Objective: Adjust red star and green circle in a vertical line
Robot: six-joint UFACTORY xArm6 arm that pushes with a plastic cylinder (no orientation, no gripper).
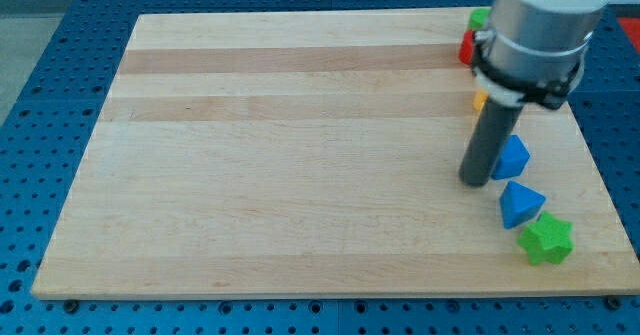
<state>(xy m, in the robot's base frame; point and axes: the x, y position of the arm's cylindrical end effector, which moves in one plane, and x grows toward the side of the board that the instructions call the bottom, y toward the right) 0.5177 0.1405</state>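
Note:
A red block [466, 47], partly hidden by the arm, lies near the view's top right; its shape cannot be made out. A green block [480, 17] sits just above it at the board's top edge, also partly hidden. My tip [474, 181] rests on the board well below them, touching or just left of a blue block [512, 157].
A second blue block [520, 203] and a green star [546, 239] lie below and right of the tip. A sliver of an orange block [480, 100] shows beside the rod. The wooden board [280, 155] lies on a blue perforated table.

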